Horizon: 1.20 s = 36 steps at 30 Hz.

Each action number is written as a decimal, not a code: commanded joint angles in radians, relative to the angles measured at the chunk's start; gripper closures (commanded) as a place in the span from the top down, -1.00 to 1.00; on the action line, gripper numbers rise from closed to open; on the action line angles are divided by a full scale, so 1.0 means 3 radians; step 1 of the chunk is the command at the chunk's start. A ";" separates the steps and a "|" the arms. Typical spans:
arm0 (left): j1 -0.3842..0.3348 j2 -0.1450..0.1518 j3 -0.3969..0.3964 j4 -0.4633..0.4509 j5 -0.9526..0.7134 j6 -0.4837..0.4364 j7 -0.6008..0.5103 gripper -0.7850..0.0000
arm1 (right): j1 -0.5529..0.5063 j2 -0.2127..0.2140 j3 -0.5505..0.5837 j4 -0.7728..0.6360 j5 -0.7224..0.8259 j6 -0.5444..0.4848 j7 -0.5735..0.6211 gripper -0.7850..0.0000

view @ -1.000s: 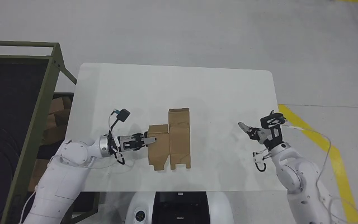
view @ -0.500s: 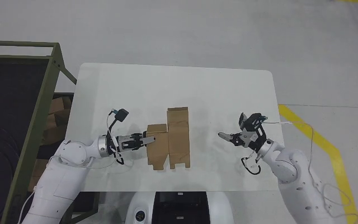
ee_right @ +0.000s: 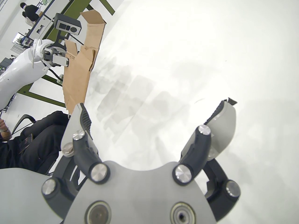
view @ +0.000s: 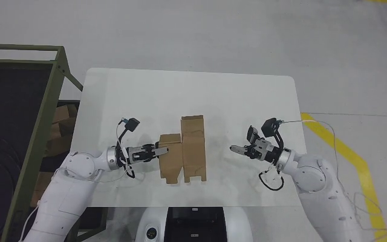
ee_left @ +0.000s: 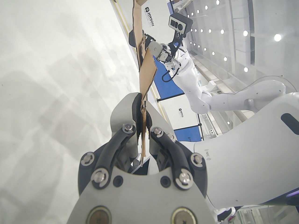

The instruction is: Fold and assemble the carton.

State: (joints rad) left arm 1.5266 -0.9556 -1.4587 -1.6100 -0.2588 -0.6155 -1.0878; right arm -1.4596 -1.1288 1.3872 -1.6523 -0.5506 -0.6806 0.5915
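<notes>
- Near the front edge of the white surface (view: 242, 97), the flattened brown carton (view: 184, 150) was between the two hands, held up in the air by the left hand, clear of the surface.
- The left hand (view: 161, 151) was clamped on the carton's left edge; in the left wrist view, its pads (ee_left: 136, 108) pinched the cardboard sheet (ee_left: 147, 71) edge-on.
- The right hand (view: 237, 149) was held to the right of the carton, well apart from it, with fingers spread wide and nothing between them.
- In the right wrist view, the carton (ee_right: 78, 78) stood beyond the spread fingers (ee_right: 81, 116), with the left hand (ee_right: 59, 59) gripping its far side.
- Both hands pointed toward the carton from opposite sides.
</notes>
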 commanded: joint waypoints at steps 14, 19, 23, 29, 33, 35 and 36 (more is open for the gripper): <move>-0.0006 -0.0003 0.0024 -0.0031 -0.0023 0.0018 0.0081 -1.00 | 0.0080 0.0011 -0.0172 0.0158 0.0421 -0.0384 0.0249 1.00; -0.0013 0.0008 0.0022 -0.0021 -0.0129 -0.0094 0.0004 -1.00 | 0.0492 0.0070 -0.0501 0.0552 0.1486 -0.0729 0.1098 1.00; -0.0009 0.0018 0.0008 -0.0003 -0.0171 -0.0215 -0.0031 -1.00 | 0.0784 0.0153 -0.0935 0.0653 0.1990 -0.0582 0.1245 1.00; 0.0003 0.0024 0.0035 -0.0014 -0.0149 -0.0405 0.0016 -1.00 | 0.1142 0.0271 -0.1378 0.0888 0.2436 -0.0512 0.1315 1.00; 0.0020 0.0031 0.0041 -0.0030 -0.0137 -0.0478 0.0089 -1.00 | 0.1269 0.0342 -0.1632 0.0930 0.2564 -0.0586 0.1241 1.00; 0.0028 0.0034 0.0039 -0.0036 -0.0112 -0.0518 0.0129 -1.00 | 0.1324 0.0381 -0.1758 0.0940 0.2611 -0.0643 0.1185 1.00; 0.0034 0.0035 0.0043 -0.0036 -0.0097 -0.0533 0.0147 -1.00 | 0.1352 0.0401 -0.1821 0.0945 0.2635 -0.0675 0.1153 1.00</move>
State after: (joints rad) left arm 1.5350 -0.9454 -1.4467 -1.6206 -0.2932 -0.7699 -1.0503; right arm -1.0628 -1.0148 0.8620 -1.3697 0.2325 -0.8732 0.9471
